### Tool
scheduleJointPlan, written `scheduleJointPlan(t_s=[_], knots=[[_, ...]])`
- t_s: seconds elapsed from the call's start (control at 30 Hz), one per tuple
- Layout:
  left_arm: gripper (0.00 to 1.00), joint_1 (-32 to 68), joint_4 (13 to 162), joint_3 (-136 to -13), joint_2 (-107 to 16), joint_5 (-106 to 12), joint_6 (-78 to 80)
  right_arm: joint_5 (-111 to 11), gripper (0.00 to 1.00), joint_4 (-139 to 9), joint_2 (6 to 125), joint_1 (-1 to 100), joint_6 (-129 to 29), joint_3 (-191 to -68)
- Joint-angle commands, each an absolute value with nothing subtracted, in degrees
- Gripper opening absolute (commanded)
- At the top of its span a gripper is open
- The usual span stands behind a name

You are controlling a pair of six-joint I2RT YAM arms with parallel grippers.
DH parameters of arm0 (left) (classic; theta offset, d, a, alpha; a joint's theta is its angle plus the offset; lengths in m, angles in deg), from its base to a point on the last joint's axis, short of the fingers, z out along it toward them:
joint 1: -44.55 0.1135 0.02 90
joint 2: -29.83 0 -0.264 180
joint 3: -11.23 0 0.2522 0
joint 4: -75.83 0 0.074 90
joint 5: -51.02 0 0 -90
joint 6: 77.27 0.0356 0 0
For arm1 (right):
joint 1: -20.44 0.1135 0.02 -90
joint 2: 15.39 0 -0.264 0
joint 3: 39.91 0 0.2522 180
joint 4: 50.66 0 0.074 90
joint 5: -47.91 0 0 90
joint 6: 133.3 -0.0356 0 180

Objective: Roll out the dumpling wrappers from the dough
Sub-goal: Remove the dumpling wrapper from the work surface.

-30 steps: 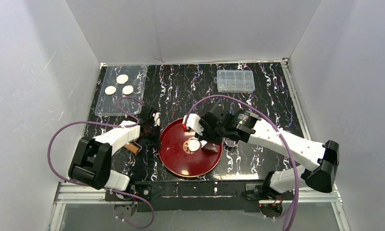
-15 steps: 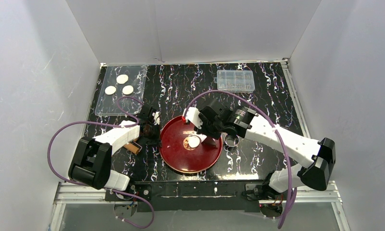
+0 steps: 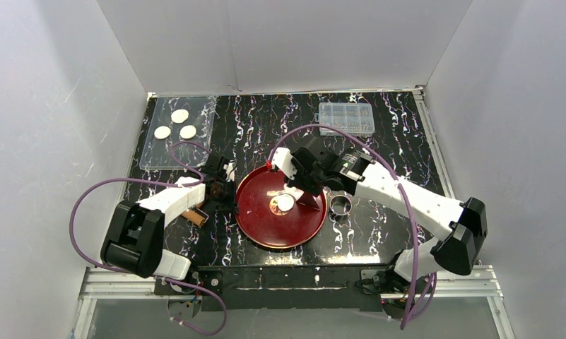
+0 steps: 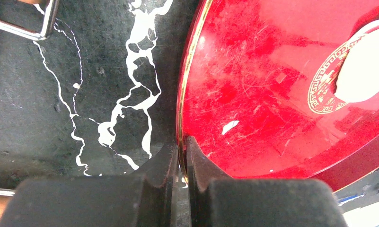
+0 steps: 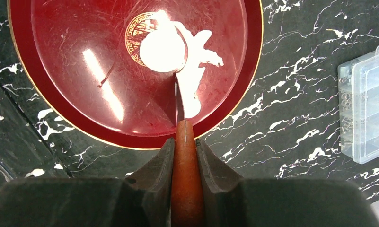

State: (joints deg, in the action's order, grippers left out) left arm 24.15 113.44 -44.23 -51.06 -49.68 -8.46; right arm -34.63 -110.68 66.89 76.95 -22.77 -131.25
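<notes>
**A:** Pinching anything, that left gripper [image 4: 181, 161]?

**B:** Yes, the left rim of the red plate [image 4: 253, 94]. Its 2 fingers are pressed together on the gold edge, 1 on each side.

**A:** And the right gripper [image 5: 183, 146]?

**B:** Clamped on the brown wooden handle of a thin-bladed tool [image 5: 179, 101]. The blade slants down into the plate, and its tip reaches the near edge of the dough [image 5: 163, 51].

**A:** Where does the dough sit?

**B:** On the gold emblem at the plate's middle, as a small white rounded piece.

**A:** Any finished ones?

**B:** 3 dumpling wrappers [image 3: 180, 115] lie flat on a clear tray [image 3: 160, 157] at the far left corner, well apart from the plate.

**A:** Anything else on the table?

**B:** A metal ring [image 3: 341, 205] just beside the plate's right edge, and a clear plastic box [image 3: 346, 119] at the far right.
</notes>
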Motion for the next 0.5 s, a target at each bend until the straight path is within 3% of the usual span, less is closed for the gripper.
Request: scheduleJointPlan(t_s=[0.0, 0.47], knots=[[0.0, 23.5, 118.1, -43.1, -49.0, -52.0, -3.6, -22.0, 0.01, -108.1, 69.8, 73.6, -20.1, -132.9], [0.0, 23.5, 118.1, -43.1, -49.0, -52.2, -3.6, -18.1, 0.01, -106.3, 72.4, 71.2, -19.8, -135.5]])
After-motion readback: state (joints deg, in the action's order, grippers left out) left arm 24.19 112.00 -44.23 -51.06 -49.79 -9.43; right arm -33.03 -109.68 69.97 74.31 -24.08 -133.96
